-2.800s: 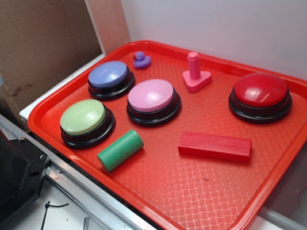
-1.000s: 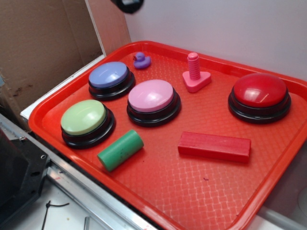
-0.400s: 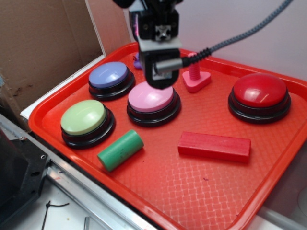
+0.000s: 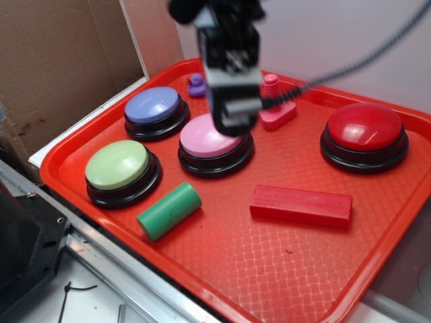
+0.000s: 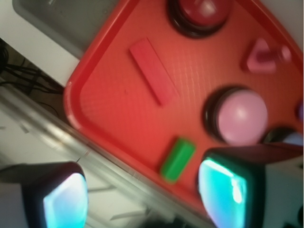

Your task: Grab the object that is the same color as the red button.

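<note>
Motion blur is smearing the gripper [image 4: 232,101], which is hiding part of the pink button [image 4: 214,141] and the pink bolt piece [image 4: 275,108]; the wrist frame's top edge is cropping the red button [image 5: 202,14].

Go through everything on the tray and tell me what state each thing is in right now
gripper: open, empty, above the tray
red block: lying flat, untouched
red button: unpressed
pink button: partly hidden by the arm
green cylinder: on its side
pink bolt piece: upright
</note>
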